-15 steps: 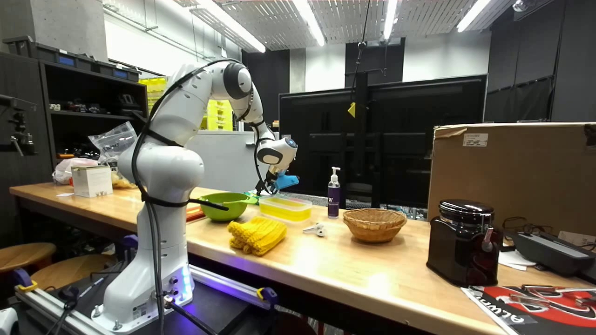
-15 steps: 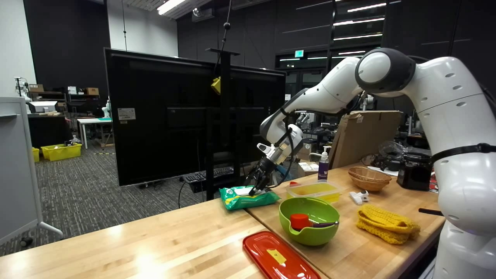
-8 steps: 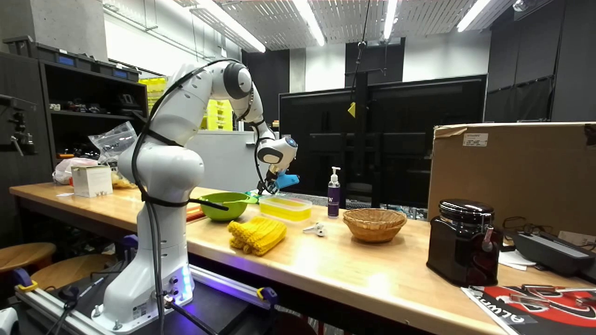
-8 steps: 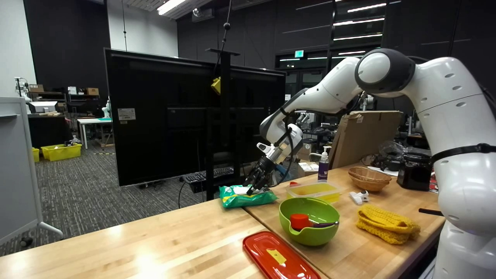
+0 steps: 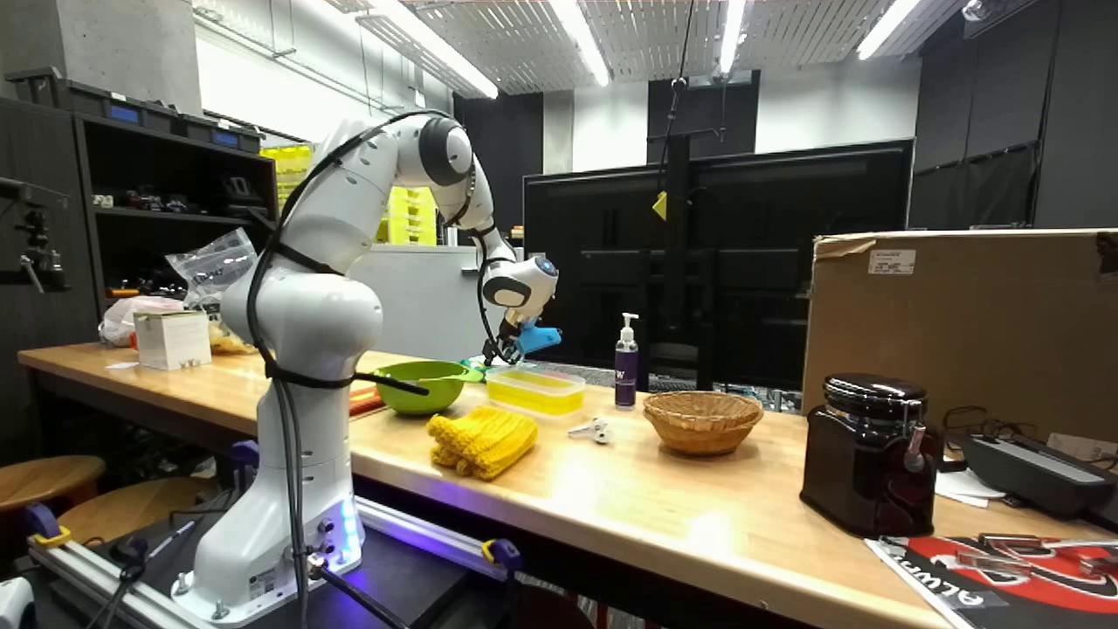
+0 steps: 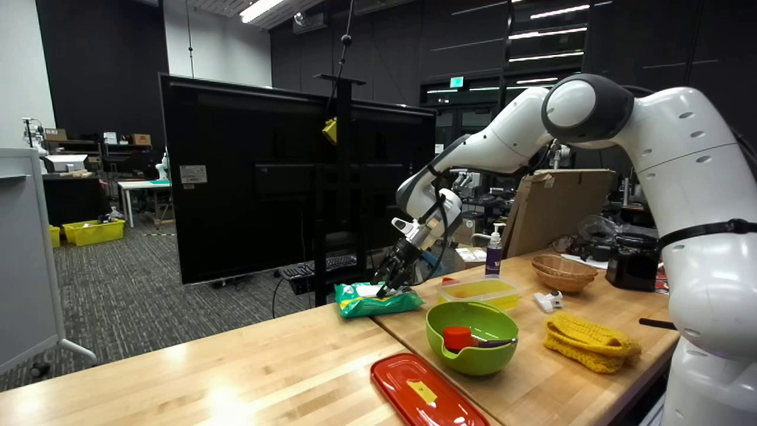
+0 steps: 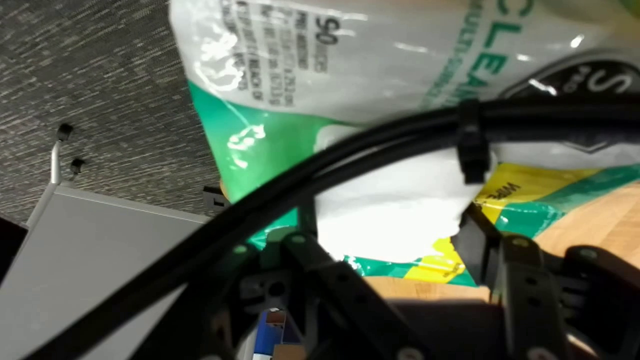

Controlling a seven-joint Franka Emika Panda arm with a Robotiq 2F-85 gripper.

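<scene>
Clearly two fingers (image 7: 478, 247), parted — over one wipes packet (image 7: 390, 75).

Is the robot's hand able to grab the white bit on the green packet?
Probably yes: in the wrist view the gripper is partly closed, its fingers on either side of the white bit. I can't tell if they touch it.
</scene>
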